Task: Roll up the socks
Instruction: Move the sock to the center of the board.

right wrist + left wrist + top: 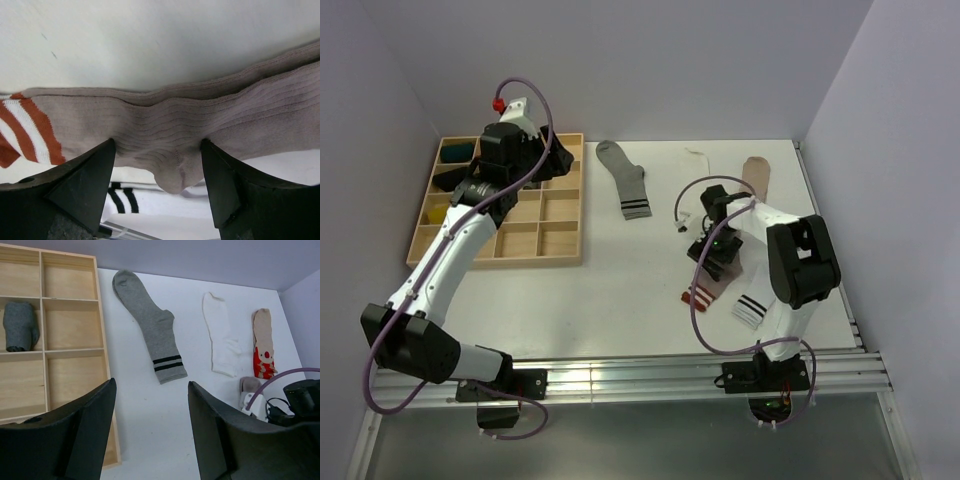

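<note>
**Right arm straddles striped sock on desk**

The right end effector (157, 150) stands open, its fingers on either side of a bunched fold of the taupe sock (200, 115) with red-white stripes. That sock lies on the desk (620, 290) just beside a white sock (750, 308) with black stripes. The left end effector (151, 385) hangs open and empty over the wooden tray (102, 340), where a dark grey sock (20, 325) sits in one compartment.
</note>
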Tool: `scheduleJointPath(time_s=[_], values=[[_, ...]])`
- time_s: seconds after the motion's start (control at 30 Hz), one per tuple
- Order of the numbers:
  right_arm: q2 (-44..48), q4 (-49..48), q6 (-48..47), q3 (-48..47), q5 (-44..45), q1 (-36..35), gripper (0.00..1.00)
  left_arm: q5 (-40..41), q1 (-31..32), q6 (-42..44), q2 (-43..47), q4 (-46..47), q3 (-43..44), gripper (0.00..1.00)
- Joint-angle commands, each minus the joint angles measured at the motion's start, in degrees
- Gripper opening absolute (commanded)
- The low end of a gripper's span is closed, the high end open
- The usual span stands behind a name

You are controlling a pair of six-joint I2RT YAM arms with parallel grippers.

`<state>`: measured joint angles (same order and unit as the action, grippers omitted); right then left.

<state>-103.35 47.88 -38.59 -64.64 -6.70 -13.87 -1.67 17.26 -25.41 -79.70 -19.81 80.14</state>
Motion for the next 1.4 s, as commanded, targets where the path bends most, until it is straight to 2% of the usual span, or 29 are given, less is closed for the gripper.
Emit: scheduleJointPath(time_s=[0.0,0.2,0.33,0.53,0.77,1.0,1.23,1.37], values=[[-3.7,-2.53,2.37,-1.27,-2.0,-4.66,0.76,0.27,0.32,-0.78,3.23,-0.4,0.36,0.65],[-6.6,-0.33,5.98,-6.98,-2.8,-12.4,0.76,0.44,0.32,-0.34,4.47,-2.6,1.6,0.65],[-10.98,2.12,6.42,-14.08,-2.26,-17.06,0.76,1.14,0.32,0.1,5.26,-3.91,1.86,0.65],[-18.02,4.94,5.45,-23.93,-1.83,-17.51,0.76,1.41,0.32,0.97,6.05,-5.5,2.83,0.65],[-23.21,4.24,4.66,-29.57,1.95,-16.54,0.75,1.41,0.32,1.5,5.52,-6.64,3.71,0.66],[-18.65,1.7,7.47,-29.76,0.28,-16.81,0.76,1.41,0.32,1.24,5.26,-6.11,3.36,0.66],[-7.67,-2.17,10.46,-25.02,1.07,-16.89,0.77,1.41,0.32,1.41,4.56,-6.82,5.55,0.66],[-2.22,-3.93,10.99,-20.19,1.78,-19.34,0.77,1.41,0.32,1.5,3.85,-7.43,7.84,0.67]])
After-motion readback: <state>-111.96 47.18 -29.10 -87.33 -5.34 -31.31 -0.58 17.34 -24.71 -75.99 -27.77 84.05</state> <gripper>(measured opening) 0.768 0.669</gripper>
